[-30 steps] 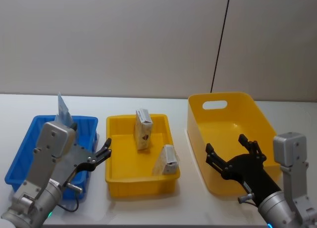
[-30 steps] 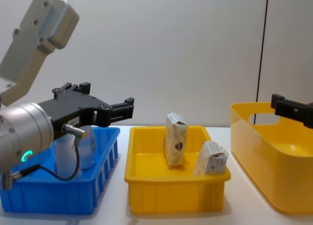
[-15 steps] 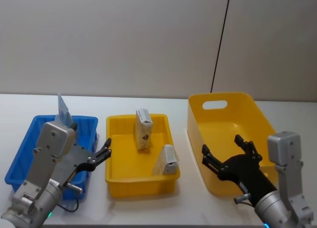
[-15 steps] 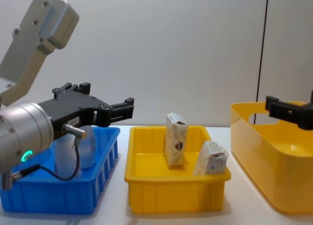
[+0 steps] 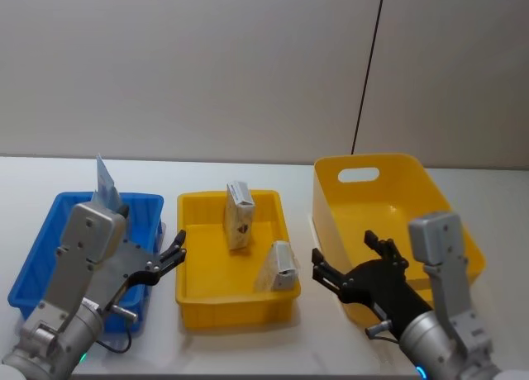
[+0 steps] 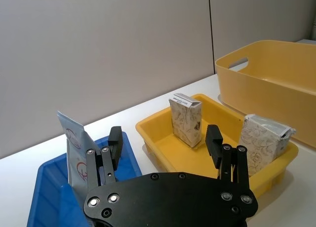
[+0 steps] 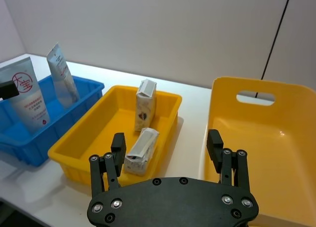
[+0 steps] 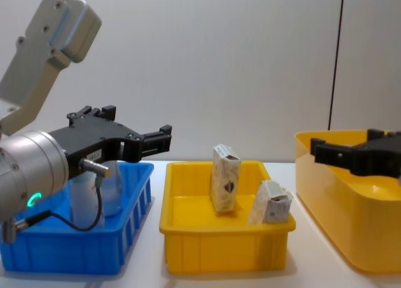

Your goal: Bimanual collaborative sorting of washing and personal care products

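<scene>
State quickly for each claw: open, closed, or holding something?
Left claw: open, empty, by the blue bin.
Right claw: open, empty, by the large yellow bin.

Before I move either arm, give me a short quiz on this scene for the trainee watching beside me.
1. True or false: the upright carton and the leaning carton are both in the small yellow tray.
2. Where do the white tube and the translucent tube stand? A the blue bin; B the large yellow tub; C the bare table.
3. Fill in: the right tool is ___ (open or shut).
Key: 1 true; 2 A; 3 open.
</scene>
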